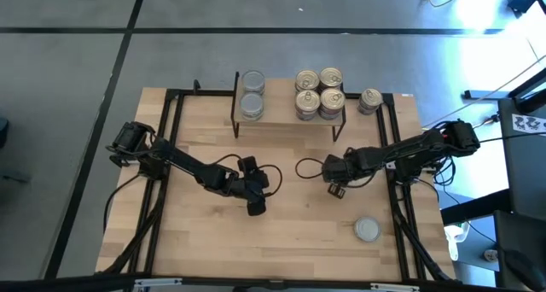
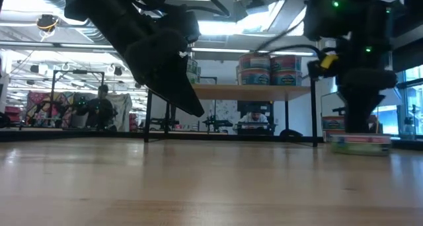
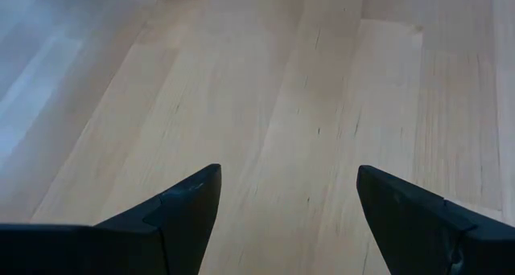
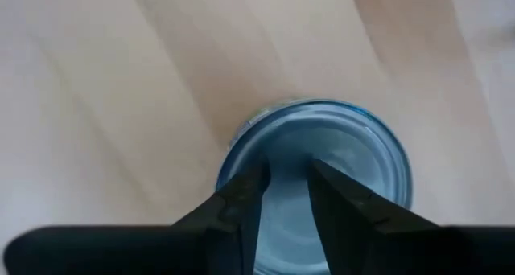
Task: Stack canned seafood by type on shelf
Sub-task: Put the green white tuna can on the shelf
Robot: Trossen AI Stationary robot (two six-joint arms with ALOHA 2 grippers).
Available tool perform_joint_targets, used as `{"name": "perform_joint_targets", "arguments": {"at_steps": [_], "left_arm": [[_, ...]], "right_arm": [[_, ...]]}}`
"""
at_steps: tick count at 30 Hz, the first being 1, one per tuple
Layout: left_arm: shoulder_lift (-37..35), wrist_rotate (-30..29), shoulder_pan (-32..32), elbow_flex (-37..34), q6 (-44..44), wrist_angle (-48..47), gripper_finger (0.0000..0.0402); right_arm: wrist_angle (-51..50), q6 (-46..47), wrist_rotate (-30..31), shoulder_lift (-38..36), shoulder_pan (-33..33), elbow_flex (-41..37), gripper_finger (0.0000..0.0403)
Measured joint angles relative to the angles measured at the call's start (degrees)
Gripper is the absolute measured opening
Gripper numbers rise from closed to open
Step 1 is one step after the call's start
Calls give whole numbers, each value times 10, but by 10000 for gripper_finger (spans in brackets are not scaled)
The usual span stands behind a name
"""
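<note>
Since your right gripper (image 4: 288,193) hangs right above a silver-lid can (image 4: 322,166) on the table with jaws narrow and holding nothing, while the left gripper (image 3: 286,211) idles wide open, coming straight down could just jab the lid instead of straddling it.

Beyond both pincers, the shelf (image 1: 286,119) carries two silver-lidded cans (image 1: 252,94) and four gold-lidded cans (image 1: 319,92). The right pincer (image 1: 334,188) hovers above the tabletop (image 1: 299,232), the left pincer (image 1: 256,204) beside it.
</note>
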Motion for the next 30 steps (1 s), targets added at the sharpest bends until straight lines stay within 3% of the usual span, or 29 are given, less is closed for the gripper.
{"name": "perform_joint_targets", "arguments": {"at_steps": [13, 25, 30], "left_arm": [[0, 0, 0, 0, 0, -1, 288], [0, 0, 0, 0, 0, 0, 288], [0, 0, 0, 0, -2, -1, 288]], "right_arm": [[237, -79, 14, 63, 0, 0, 106], [481, -133, -8, 139, 0, -1, 106], [492, -168, -13, 130, 0, -3, 106]]}}
